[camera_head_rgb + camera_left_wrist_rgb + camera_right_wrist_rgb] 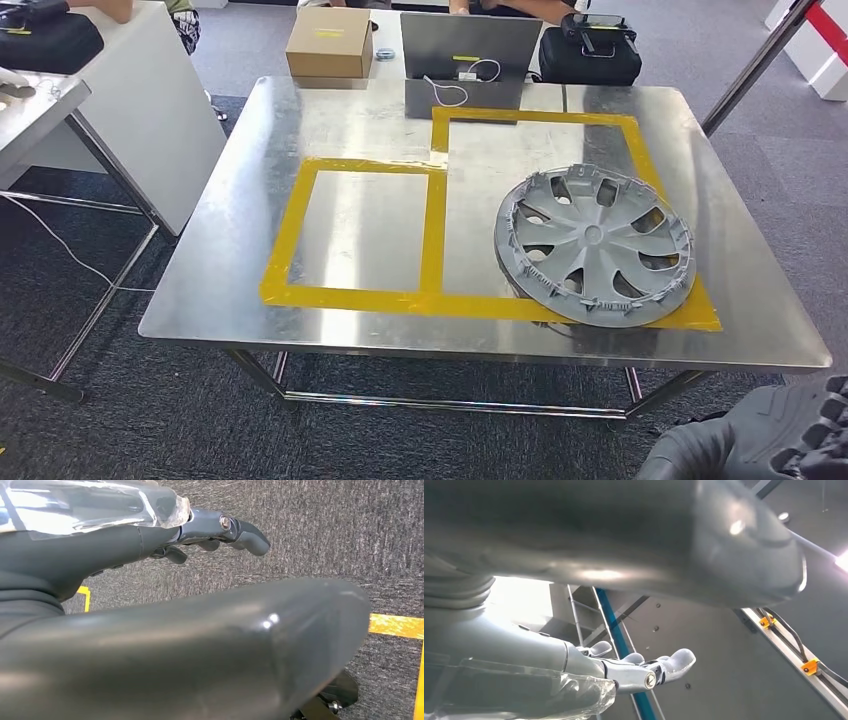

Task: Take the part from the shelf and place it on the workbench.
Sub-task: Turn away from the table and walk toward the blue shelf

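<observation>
you see a shiny metal table (250, 200) in the middle of the head view. yellow tape (435, 235) makes two boxes on it, a small one on the left and a big one on the right. the part, a grey wheel cover (593, 246), lies flat on the table in the lower right of the big box. its lower edge sits on top of the tape line nr the front edge of the table. nothing is touching it.

at the top of the frame there is a brown box (330, 42), a grey laptop (469, 48) w/ a white cable (455, 85), and a black bag (592, 50). another black bag (45, 40) sits on a white desk (140, 110) at the upper left. a person's arms show at the very top edge.

your right hand (780, 435) pokes in at the lower right corner of the head view, below the table edge and well apart from the wheel cover. in the right wrist view the right hand (644, 672) has its fingers (679, 660) stretched out and apart, w/ nothing in it.

in the left wrist view the left hand (210, 532) is at the top of the frame over grey carpet (325, 530) w/ yellow floor tape (395, 626). its fingers (250, 537) bend a bit and hold nothing, but you can't tell if they're spread or closed.
</observation>
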